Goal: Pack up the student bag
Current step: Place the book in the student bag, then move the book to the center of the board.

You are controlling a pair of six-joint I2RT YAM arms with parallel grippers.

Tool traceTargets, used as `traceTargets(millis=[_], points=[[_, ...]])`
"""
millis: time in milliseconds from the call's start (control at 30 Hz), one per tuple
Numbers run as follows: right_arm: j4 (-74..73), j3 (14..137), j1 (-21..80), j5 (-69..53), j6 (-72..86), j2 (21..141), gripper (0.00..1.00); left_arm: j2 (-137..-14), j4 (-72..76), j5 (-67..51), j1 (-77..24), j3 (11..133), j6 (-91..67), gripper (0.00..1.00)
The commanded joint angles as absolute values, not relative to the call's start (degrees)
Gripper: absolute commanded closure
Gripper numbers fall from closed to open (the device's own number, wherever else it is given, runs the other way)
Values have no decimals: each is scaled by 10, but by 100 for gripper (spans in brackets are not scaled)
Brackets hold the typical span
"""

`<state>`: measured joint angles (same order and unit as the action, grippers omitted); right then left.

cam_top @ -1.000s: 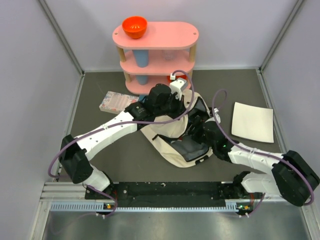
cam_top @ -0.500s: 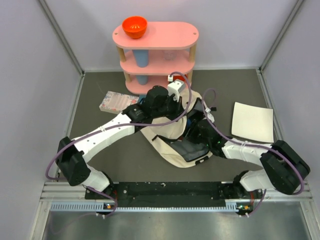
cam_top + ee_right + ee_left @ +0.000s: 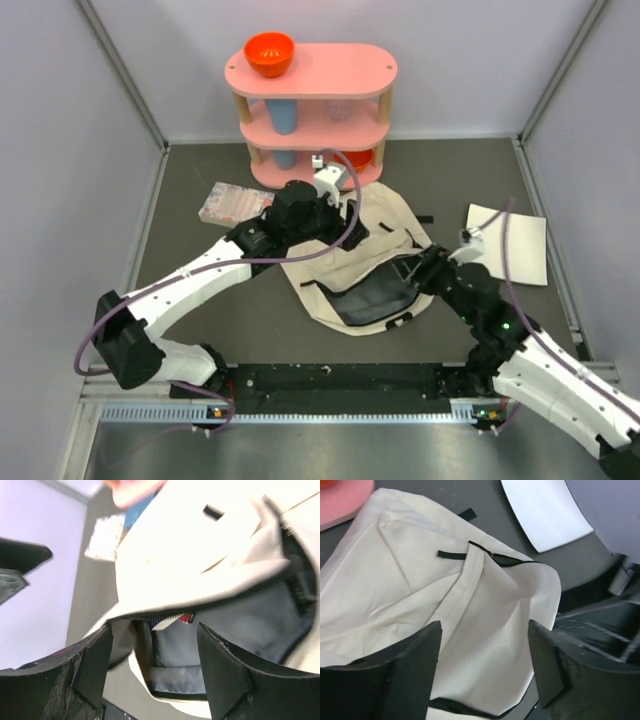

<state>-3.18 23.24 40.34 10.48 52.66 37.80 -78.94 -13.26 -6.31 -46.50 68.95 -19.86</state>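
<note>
The student bag (image 3: 372, 232), cream canvas with black zipper, lies flat mid-table with its mouth (image 3: 372, 295) gaping toward the near edge. My left gripper (image 3: 347, 226) hovers over the bag's back half, open; in its wrist view the gripper (image 3: 485, 672) has only loose cream cloth (image 3: 420, 580) below the gap. My right gripper (image 3: 428, 266) stands open at the right end of the mouth. Its wrist view has the gripper (image 3: 155, 667) facing the grey lining (image 3: 235, 625), where a red, white and blue item (image 3: 179, 620) lies just under the zipper.
A pink three-tier shelf (image 3: 345, 68) stands at the back, carrying an orange bowl (image 3: 269, 53) and a blue cup (image 3: 283, 118). A patterned flat case (image 3: 232, 202) lies left of the bag. A white sheet (image 3: 506, 243) lies to the right.
The left gripper has opened. It let go of the bag's cloth and moved slightly left; the flap still stands raised over the open mouth. The right arm pulled back out of the mouth toward the right.
</note>
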Motion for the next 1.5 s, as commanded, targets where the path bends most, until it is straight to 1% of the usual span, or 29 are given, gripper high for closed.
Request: traceTargets(millis=[0,100,167,200,300,333,400,433,500,567,633,667,800,867,900,933,1000,1033,1067,1100,1167,1200,1367,1467], points=[[-220,236,402,229,511,192,32,-716,-103,-5,-445,656,-217,20],[-222,257,402,262,494,130,30,-687,-119,44,-416,639,-216,7],[-219,279,402,264,482,143,30,-679,-135,60,-383,637,-215,3],[-206,303,402,261,476,181,29,-675,-153,76,-372,638,-214,1],[-176,355,402,208,445,265,27,-671,-177,89,-320,642,-210,1],[-159,370,403,187,433,335,26,-669,-181,81,-288,641,-209,1],[-141,418,402,115,422,404,25,-669,-183,65,-249,635,-214,1],[-127,434,402,89,418,477,24,-670,-181,36,-204,631,-218,1],[-111,479,403,24,417,540,23,-679,-174,11,-144,632,-220,1],[-40,500,403,-34,415,614,23,-691,-182,15,-117,649,-197,1],[12,513,405,-54,425,660,22,-714,-185,38,-85,668,-185,1],[39,533,406,-72,431,712,22,-724,-176,33,-72,673,-187,1],[60,612,417,-103,454,843,22,-798,-174,4,-9,701,-179,1],[63,655,425,-112,465,886,22,-823,-167,11,-4,709,-173,1],[76,666,428,-114,469,928,21,-851,-150,13,15,710,-164,1],[83,678,432,-111,484,944,19,-867,-136,22,16,708,-151,1],[132,698,445,-87,492,991,16,-924,-145,58,23,721,-132,1],[128,714,450,-81,493,1015,16,-941,-157,61,27,747,-135,1],[105,768,456,-70,495,1037,15,-957,-165,63,32,757,-134,1],[85,800,461,-70,494,1086,15,-976,-153,70,40,760,-132,1],[48,880,468,-73,489,1130,14,-1010,-150,59,53,777,-124,1],[40,902,469,-67,497,1172,14,-1022,-155,54,65,796,-124,1],[38,988,473,-32,515,1254,14,-1063,-129,3,97,813,-105,1],[12,1054,472,-24,516,1308,14,-1091,-127,-58,123,828,-108,1]])
